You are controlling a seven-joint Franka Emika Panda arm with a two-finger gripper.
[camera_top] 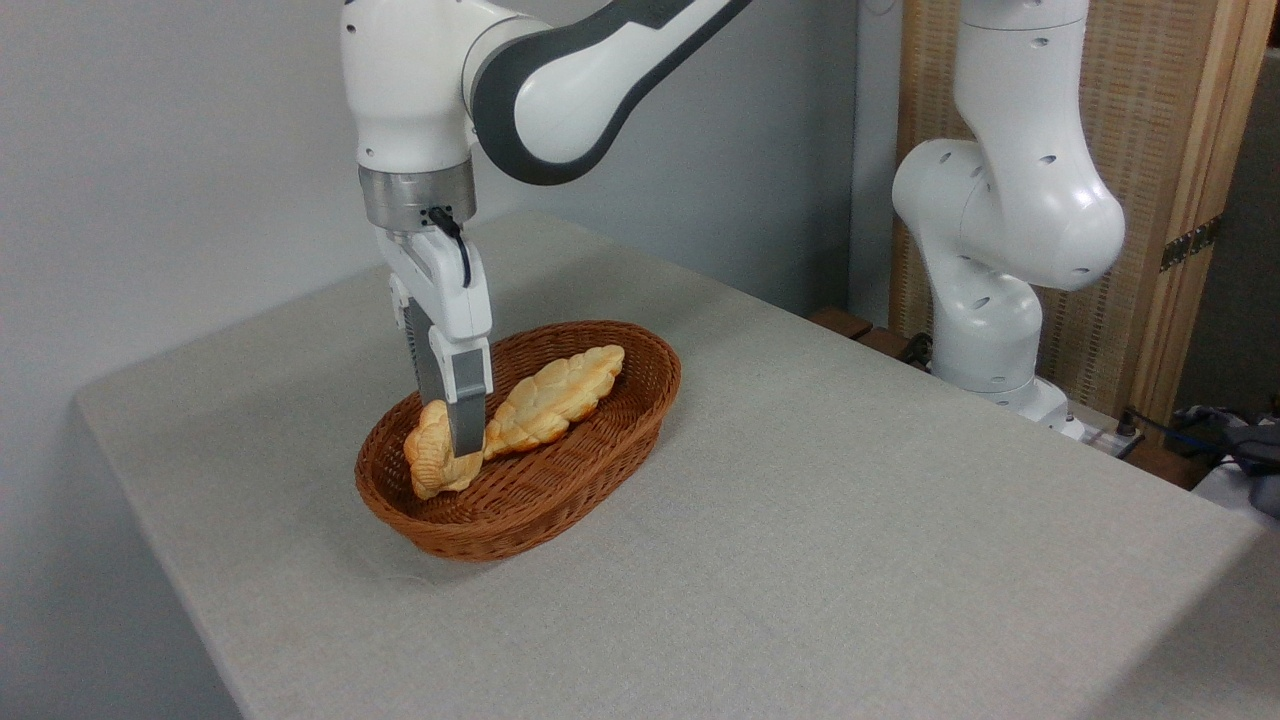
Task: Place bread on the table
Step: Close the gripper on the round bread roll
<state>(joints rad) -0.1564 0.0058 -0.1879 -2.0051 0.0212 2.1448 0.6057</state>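
The bread is a small lumpy golden bun standing on edge in the left end of the brown wicker basket. My gripper reaches straight down into the basket. Its fingers straddle the bun: the near grey finger lies against the bun's right side, and the far finger's tip is hidden behind the bun. The jaws are open around the bread. The bun's lower edge is still down inside the basket. The table has a light grey-beige cloth surface around the basket.
A longer braided golden loaf lies in the basket just right of the gripper. The arm's white base stands past the table's far right edge, in front of a wooden screen. The table's edges run along the left and the back.
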